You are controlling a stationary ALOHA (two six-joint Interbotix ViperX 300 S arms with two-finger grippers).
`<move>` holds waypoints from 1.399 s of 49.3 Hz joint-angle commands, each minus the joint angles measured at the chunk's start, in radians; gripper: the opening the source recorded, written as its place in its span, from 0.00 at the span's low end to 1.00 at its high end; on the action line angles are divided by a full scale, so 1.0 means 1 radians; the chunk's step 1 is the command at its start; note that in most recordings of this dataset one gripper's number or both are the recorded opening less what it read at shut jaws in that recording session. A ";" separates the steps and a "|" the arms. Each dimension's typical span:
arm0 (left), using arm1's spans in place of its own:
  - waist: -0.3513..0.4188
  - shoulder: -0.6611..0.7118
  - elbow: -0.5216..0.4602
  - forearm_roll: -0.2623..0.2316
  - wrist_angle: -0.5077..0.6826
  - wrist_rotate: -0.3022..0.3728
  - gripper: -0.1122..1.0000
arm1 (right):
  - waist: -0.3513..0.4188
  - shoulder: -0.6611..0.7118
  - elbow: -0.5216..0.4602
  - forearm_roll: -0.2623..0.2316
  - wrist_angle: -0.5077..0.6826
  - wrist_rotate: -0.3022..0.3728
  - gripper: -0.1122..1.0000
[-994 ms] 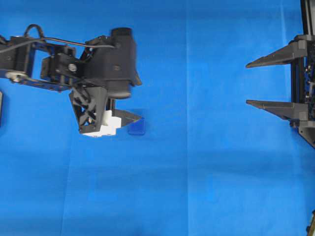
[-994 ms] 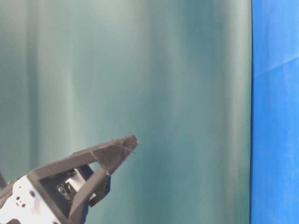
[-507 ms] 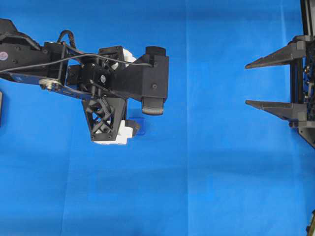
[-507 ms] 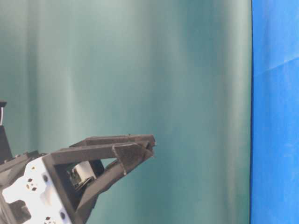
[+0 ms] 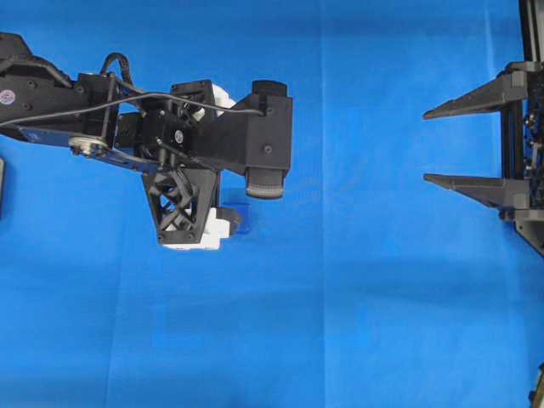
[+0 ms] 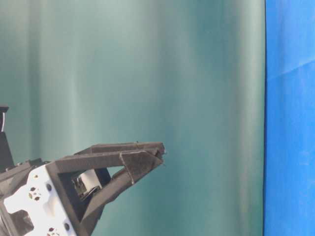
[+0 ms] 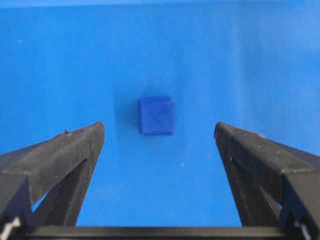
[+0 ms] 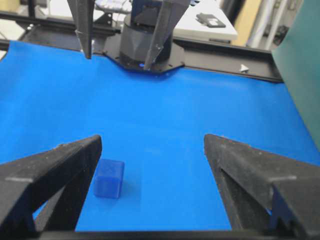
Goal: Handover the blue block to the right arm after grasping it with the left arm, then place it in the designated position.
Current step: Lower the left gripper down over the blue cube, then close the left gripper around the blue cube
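The blue block [image 7: 156, 115] lies on the blue cloth, seen straight down in the left wrist view, centred just ahead of the fingertips. My left gripper [image 7: 158, 131] hangs above it pointing down, open, with nothing between the fingers. From overhead, the left gripper [image 5: 242, 204] covers most of the blue block [image 5: 245, 221]. The table-level view shows only the left gripper [image 6: 156, 155]. My right gripper [image 5: 427, 145] waits at the right edge, open and empty. In the right wrist view the blue block [image 8: 108, 178] sits beside the left finger of the right gripper [image 8: 152, 142].
A green backdrop [image 6: 147, 73] fills the table-level view. The left arm's base [image 8: 145, 50] and a black frame rail [image 8: 225, 67] stand at the far edge of the cloth. A dark object [image 5: 2, 187] touches the overhead view's left edge.
A second ago the left gripper already stood near the block; it has turned a little. In the last half second nothing moved. The right arm stayed still.
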 commanded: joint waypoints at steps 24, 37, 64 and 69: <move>0.002 -0.021 -0.003 0.000 -0.015 0.000 0.94 | -0.002 0.005 -0.029 0.003 -0.005 0.002 0.97; 0.002 -0.018 0.009 0.002 -0.034 -0.002 0.94 | -0.002 0.006 -0.029 0.003 -0.005 0.002 0.97; -0.002 0.038 0.222 0.002 -0.290 -0.018 0.94 | -0.014 0.018 -0.028 0.003 -0.012 0.002 0.97; -0.002 0.066 0.262 0.003 -0.345 -0.017 0.94 | -0.018 0.028 -0.026 0.005 -0.015 0.002 0.97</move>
